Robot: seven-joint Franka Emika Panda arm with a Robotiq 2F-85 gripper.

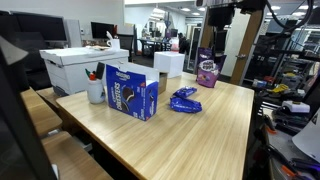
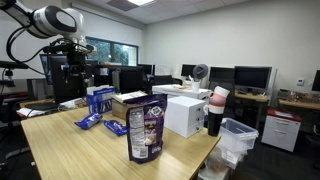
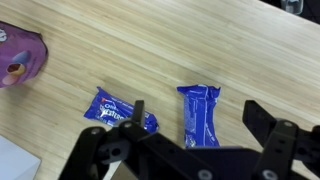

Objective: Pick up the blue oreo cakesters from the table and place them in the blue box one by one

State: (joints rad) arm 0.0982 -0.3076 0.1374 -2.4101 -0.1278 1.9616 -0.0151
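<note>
My arm (image 2: 55,20) stood raised high over the surface (image 1: 200,140). It was bent over at its top joint so that the wrist pointed down at the wood. My pincer (image 3: 195,110) hung well above the surface. Its jaws were spread wide and held nothing, and the fingers (image 3: 140,112) were clear of everything below.

In the wrist view, the purple bag (image 3: 18,55) sat at the left edge. Next came one of the cakesters (image 3: 118,110), lying flat and a little askew, under the finger on that side. To its right a second cakester (image 3: 200,115) lay flat in the gap between my two fingers. The two lay near each other but apart, both on bare wood.

In an exterior view, a large white box (image 1: 80,62) stood farthest left at the back. After it came a cup (image 1: 95,93) with pens in it, then the blue box (image 1: 132,92), upright on the surface. The cakesters (image 1: 185,100) lay to its right, near it but not touching. Beyond them the purple bag (image 1: 207,70) stood upright, and my arm (image 1: 220,12) came down from the top of the picture above it.
</note>
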